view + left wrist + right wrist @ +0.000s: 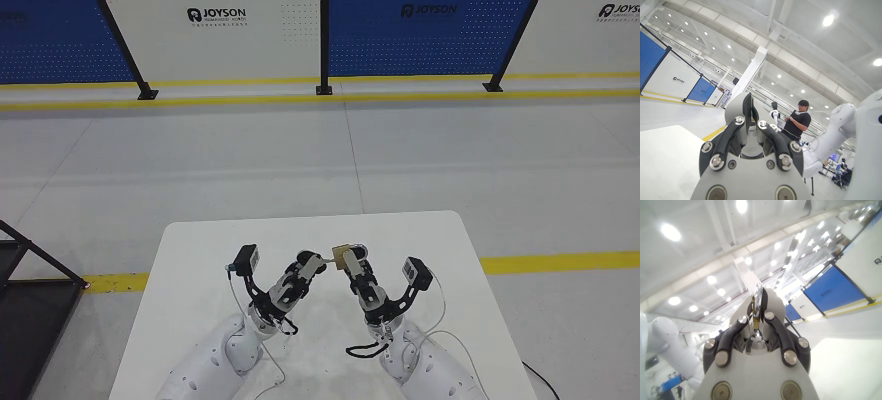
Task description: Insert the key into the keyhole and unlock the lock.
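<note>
A white table (200,260) stands on grey floor (300,160) (yellow-lined) before blue-and-white partition panels (50,40) under round ceiling lights (828,20).

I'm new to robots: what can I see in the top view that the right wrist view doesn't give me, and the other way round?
From above: the far part of the white table and the left gripper facing the lock, close to it. From the right wrist: the lock's shiny shackle edge-on between the black pads, with ceiling lights behind. Both: the right gripper shut on the brass lock, above the table.
</note>
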You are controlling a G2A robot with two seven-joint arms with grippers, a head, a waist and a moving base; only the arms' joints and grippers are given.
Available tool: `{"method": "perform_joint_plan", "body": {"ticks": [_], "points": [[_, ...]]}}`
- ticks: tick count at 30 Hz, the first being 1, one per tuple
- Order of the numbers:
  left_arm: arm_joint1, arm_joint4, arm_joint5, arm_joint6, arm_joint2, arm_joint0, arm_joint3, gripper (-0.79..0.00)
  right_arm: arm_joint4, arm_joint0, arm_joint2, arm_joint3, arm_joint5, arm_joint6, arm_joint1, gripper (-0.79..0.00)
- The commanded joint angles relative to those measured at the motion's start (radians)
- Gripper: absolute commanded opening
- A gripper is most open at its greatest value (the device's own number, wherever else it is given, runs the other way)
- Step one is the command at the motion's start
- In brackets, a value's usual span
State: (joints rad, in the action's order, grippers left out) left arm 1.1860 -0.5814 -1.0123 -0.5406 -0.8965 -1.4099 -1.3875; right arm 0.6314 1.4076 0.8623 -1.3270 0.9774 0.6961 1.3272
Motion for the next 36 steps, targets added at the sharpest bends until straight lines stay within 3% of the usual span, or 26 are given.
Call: {"method": "perform_joint_plan", "body": {"ticks": [1, 10, 36], "points": [[0.001, -0.008, 0.000, -0.011, 0.003, 0.002, 0.003, -0.785, -0.013, 0.008, 0.005, -0.016, -0.014, -0.026, 0.000, -0.785], [0.009, -0.023, 0.000, -0.066, 0.022, 0.009, 0.003, -0.785, -0.031, 0.027, 0.026, -0.041, -0.015, -0.076, 0.005, -0.785], [0.023, -0.069, 0.000, -0.179, 0.073, 0.038, 0.047, -0.785, -0.060, 0.029, 0.037, -0.014, 0.021, -0.062, 0.040, -0.785]]}}
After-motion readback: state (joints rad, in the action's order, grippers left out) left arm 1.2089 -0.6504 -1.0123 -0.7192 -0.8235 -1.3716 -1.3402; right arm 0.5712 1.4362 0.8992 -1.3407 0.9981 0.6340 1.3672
